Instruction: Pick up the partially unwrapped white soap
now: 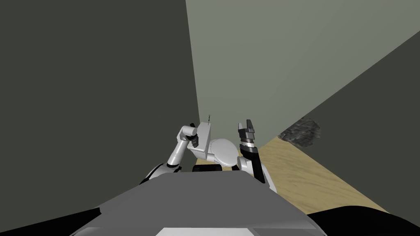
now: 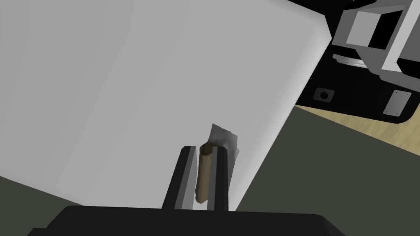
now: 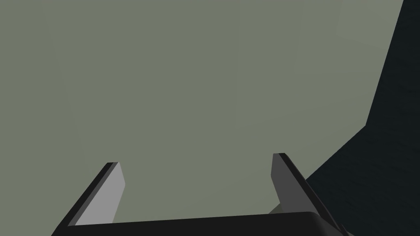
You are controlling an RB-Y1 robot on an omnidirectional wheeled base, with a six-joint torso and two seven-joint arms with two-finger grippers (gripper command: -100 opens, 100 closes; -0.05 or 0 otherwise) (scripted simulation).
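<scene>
Soap, a tan bar with crumpled grey wrapper at its far end, is clamped between the fingers of the left tool, close before the white toilet tank. That tool is at the tank's left side. The right tool is raised right of the tank, released, with its fingers wide apart.

The tan-brown bar of soap has a crumpled grey wrapper at 1 end. The left gripper has 2 light grey fingers with black edges. The smooth white toilet is plain, and the sandy wood-grain floor is streaked. A pale grey-green wall adjoins a dark olive-grey wall.
</scene>
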